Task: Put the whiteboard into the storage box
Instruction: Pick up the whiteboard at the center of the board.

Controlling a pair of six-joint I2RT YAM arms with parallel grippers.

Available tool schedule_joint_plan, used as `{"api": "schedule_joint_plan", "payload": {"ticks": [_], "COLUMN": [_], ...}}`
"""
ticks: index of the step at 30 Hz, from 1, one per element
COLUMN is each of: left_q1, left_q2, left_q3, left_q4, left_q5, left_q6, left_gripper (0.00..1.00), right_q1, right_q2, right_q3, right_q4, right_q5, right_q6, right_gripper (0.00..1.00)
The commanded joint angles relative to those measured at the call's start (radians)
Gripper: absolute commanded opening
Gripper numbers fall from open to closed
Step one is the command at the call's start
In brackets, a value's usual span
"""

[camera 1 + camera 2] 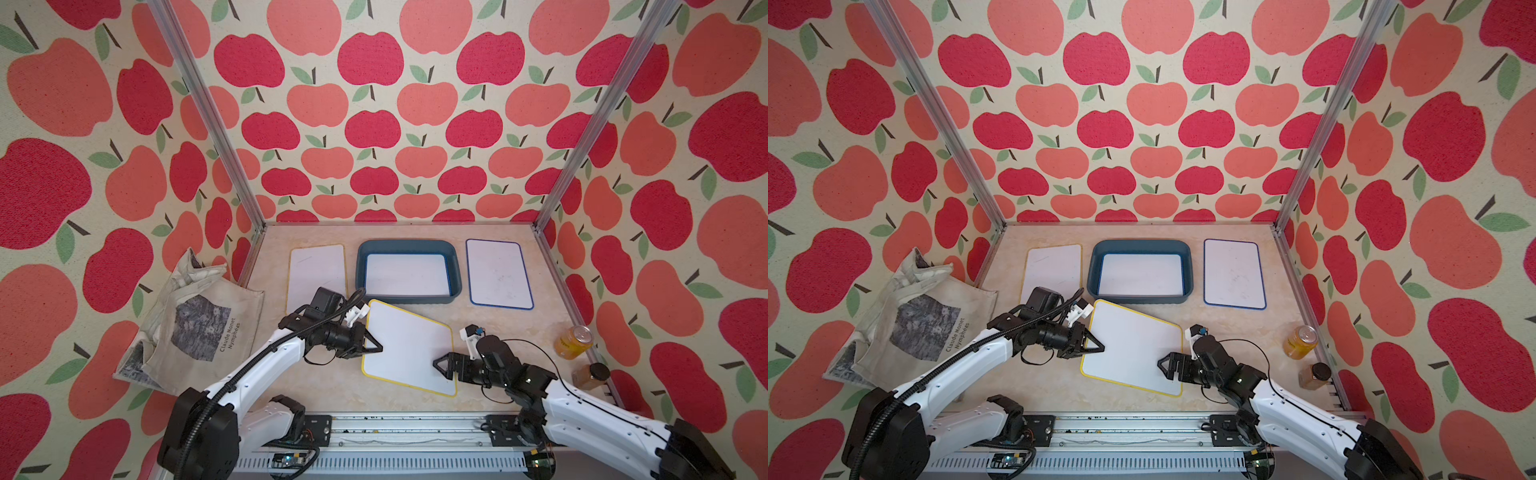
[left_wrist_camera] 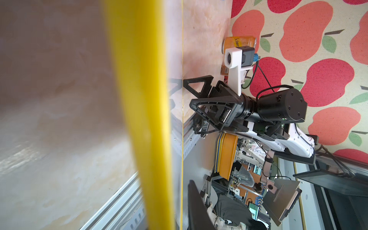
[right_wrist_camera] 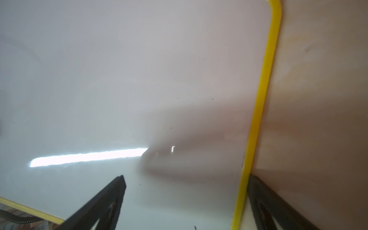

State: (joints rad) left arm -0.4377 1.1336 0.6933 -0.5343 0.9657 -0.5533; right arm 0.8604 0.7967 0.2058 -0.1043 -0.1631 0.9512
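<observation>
i have the yellow-framed whiteboard (image 1: 409, 349) outside the storage box (image 1: 407, 246). it sits just in front of the box's near wall, skewed and tilted, with its left edge lifted off the table (image 1: 316, 386). the left gripper (image 1: 376, 345) has that left edge pinched, its jaws turned sideways and almost closed across the thin frame. its wrist view looks straight along the yellow rim, with tabletop showing beneath. the right gripper (image 1: 440, 368) is spread wide at the board's right edge and grips nothing. in its wrist view one of the fingers (image 3: 107, 205) lies over the white face and the other sits outside the yellow frame. i cannot tell whether that edge rests on the table. the box already holds a blue-edged board (image 1: 405, 274) lying flat. an orange-framed board (image 1: 316, 274) lies left of the box and a blue-framed board (image 1: 498, 274) lies right of it.
</observation>
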Motion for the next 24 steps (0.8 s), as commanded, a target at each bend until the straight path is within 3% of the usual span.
{"api": "schedule_joint_plan", "payload": {"ticks": [1,6,11,17,24], "left_q1": [0.013,0.06,0.088,0.081,0.084], "left_q2": [-0.006,-0.037,-0.088,-0.099,-0.101], "left_q3": [0.053,0.084,0.077,0.034,0.137], "left_q4": [-0.054,-0.125,-0.119,-0.039,-0.176], "left_q5": [-0.001,0.002,0.037,0.075,0.054], "left_q6": [0.048,0.076,0.074,0.027,0.084], "left_gripper": [0.14,0.13,0.0,0.0,0.0], "right_q1": [-0.021,-0.077,-0.114,-0.121,-0.122], "right_q2": [0.005,-0.035,-0.089,-0.106,-0.124], "right_q3": [0.015,0.022,0.029,0.011,0.071], "right_q4": [-0.115,-0.157,-0.198,-0.179,-0.268], "right_q5": [-0.046,-0.068,-0.083,-0.104,-0.07], "right_q6": [-0.012,-0.027,-0.04,-0.035,-0.071], "right_gripper": [0.99,0.99,0.99,0.99,0.99]}}
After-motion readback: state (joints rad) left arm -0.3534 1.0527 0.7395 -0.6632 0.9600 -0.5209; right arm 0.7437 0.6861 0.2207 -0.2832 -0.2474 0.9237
